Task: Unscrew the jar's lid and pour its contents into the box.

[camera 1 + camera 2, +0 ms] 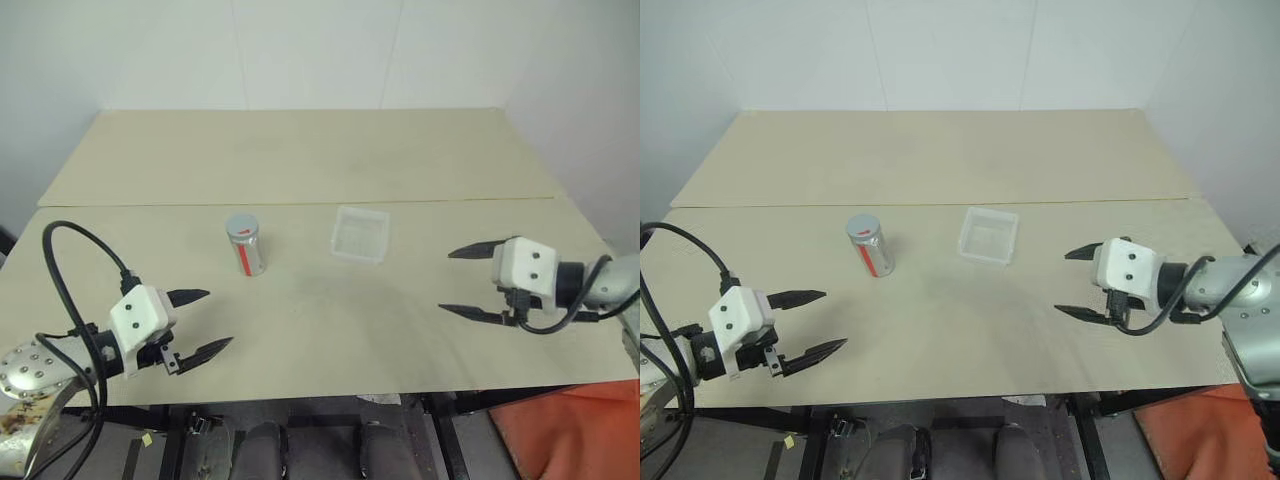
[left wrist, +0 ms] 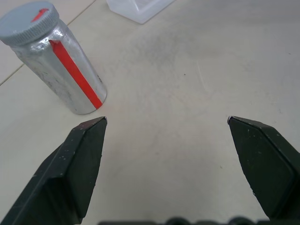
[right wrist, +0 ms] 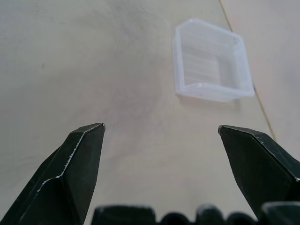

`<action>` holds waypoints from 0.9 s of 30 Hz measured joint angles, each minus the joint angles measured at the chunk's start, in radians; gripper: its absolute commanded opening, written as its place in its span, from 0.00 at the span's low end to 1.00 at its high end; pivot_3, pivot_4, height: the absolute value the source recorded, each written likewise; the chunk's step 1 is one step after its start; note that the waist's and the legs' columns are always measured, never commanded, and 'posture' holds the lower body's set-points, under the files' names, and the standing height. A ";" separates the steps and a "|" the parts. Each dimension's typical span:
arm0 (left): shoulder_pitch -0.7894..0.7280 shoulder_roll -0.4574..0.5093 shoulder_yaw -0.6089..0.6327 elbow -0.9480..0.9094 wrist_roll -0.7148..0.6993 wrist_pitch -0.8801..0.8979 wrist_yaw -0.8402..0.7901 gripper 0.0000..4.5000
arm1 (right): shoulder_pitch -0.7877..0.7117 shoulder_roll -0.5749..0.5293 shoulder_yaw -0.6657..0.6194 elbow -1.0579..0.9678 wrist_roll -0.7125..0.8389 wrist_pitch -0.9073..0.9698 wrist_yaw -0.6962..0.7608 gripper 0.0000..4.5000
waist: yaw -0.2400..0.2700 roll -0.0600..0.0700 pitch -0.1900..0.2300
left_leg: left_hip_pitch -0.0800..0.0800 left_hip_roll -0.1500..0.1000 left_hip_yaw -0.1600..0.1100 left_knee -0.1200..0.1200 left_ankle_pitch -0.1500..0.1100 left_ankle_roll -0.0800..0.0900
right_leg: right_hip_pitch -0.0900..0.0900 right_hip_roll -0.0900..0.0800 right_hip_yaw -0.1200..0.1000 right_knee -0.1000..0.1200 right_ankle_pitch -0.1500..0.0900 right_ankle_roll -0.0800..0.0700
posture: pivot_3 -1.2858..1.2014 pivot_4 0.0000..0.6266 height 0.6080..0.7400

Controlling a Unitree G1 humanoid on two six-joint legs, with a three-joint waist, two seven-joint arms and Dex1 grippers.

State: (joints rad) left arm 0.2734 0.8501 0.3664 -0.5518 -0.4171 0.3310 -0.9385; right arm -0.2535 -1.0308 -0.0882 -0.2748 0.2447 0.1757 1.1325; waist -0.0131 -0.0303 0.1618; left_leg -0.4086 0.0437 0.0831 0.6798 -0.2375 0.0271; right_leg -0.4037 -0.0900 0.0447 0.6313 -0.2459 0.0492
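Both our end effectors, left (image 1: 206,319) and right (image 1: 458,282), hang spread and empty; a clumsy grab could topple the jar (image 1: 246,246) mid-tabletop (image 1: 300,160).

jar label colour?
The jar looks silvery with a red stripe running down its side; its lid is grey. Left wrist view shows it best.

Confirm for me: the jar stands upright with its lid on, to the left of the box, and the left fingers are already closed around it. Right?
Not quite. The jar is upright, lid on, left of the box, but the left gripper is open and holds nothing. The left wrist view shows its fingers spread apart, short of the jar.
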 measured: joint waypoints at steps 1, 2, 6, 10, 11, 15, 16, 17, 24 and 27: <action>0.000 0.000 0.000 0.000 0.002 0.000 0.002 0.99 | -0.006 0.004 0.003 0.006 -0.001 -0.004 0.003 1.00 | 0.000 0.000 0.000 | 0.000 0.000 0.000 0.000 0.000 0.000 | 0.000 0.000 0.000 0.000 0.000 0.000 | 0.52 0.24 1.00; 0.001 0.000 0.000 -0.001 0.004 0.000 0.004 0.99 | -0.008 0.004 0.003 0.010 -0.001 -0.007 0.005 1.00 | 0.002 0.000 0.000 | 0.000 0.000 0.000 0.000 0.000 0.000 | 0.000 0.000 0.000 0.000 0.000 0.000 | 0.52 0.24 1.00; 0.017 -0.014 0.001 -0.011 0.015 0.000 0.025 0.99 | -0.009 0.004 0.003 0.015 -0.004 -0.020 0.019 1.00 | 0.003 0.000 0.000 | 0.000 0.000 0.000 0.000 0.000 0.000 | 0.000 -0.001 0.000 0.000 0.000 0.000 | 0.52 0.24 1.00; 0.020 -0.031 -0.016 -0.035 0.042 0.000 0.054 0.99 | -0.009 0.012 0.012 0.024 -0.007 -0.020 0.021 1.00 | 0.002 0.000 0.000 | 0.000 0.000 0.000 0.000 0.000 0.000 | 0.000 0.000 0.000 0.000 0.000 0.000 | 0.52 0.24 1.00; 0.017 -0.035 -0.025 -0.036 0.050 -0.001 0.061 0.99 | -0.010 0.017 0.019 0.024 -0.008 -0.020 0.020 1.00 | 0.001 0.000 0.000 | 0.000 0.000 0.000 0.000 0.000 0.000 | 0.001 0.000 0.000 0.000 0.000 0.000 | 0.52 0.24 1.00; -0.038 -0.101 -0.055 -0.037 0.086 0.001 0.149 0.99 | -0.016 0.044 0.037 0.024 -0.009 -0.017 0.005 1.00 | 0.002 0.000 0.000 | 0.000 0.000 -0.001 0.000 0.000 0.000 | 0.001 0.000 0.000 0.000 0.000 0.000 | 0.52 0.24 1.00; -0.061 -0.138 -0.071 -0.039 0.106 0.002 0.195 0.99 | -0.022 0.051 0.040 0.024 -0.010 -0.015 -0.002 1.00 | 0.003 0.000 0.000 | 0.000 -0.001 -0.001 0.000 0.000 0.000 | 0.001 -0.001 0.000 0.000 0.000 0.000 | 0.52 0.24 1.00; -0.079 -0.177 -0.093 -0.040 0.123 0.006 0.240 0.99 | -0.026 0.057 0.042 0.023 -0.012 -0.015 -0.009 1.00 | 0.003 0.000 0.000 | 0.000 -0.001 -0.001 0.000 0.000 0.000 | 0.001 -0.001 0.000 0.000 0.001 0.001 | 0.52 0.24 1.00; -0.142 -0.468 -0.306 -0.042 0.313 0.025 0.562 0.99 | -0.059 0.120 0.056 0.016 -0.032 -0.004 -0.076 1.00 | 0.003 0.000 0.000 | -0.001 -0.002 -0.003 0.000 0.000 0.000 | 0.002 0.000 0.001 0.001 0.002 0.002 | 0.52 0.24 1.00; -0.178 -0.564 -0.366 -0.012 0.417 0.016 0.697 0.99 | -0.064 0.127 0.068 0.002 -0.036 0.003 -0.090 1.00 | 0.004 0.000 0.000 | 0.000 -0.004 -0.005 0.001 0.000 0.000 | 0.002 -0.001 0.001 0.001 0.002 0.002 | 0.52 0.24 1.00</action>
State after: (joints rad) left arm 0.0953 0.2858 0.0003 -0.5640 0.0002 0.3471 -0.2416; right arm -0.3177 -0.9036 -0.0203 -0.2731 0.2085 0.1783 1.0429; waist -0.0086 -0.0306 0.1616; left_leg -0.4089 0.0400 0.0780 0.6804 -0.2375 0.0272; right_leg -0.4017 -0.0907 0.0457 0.6321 -0.2440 0.0510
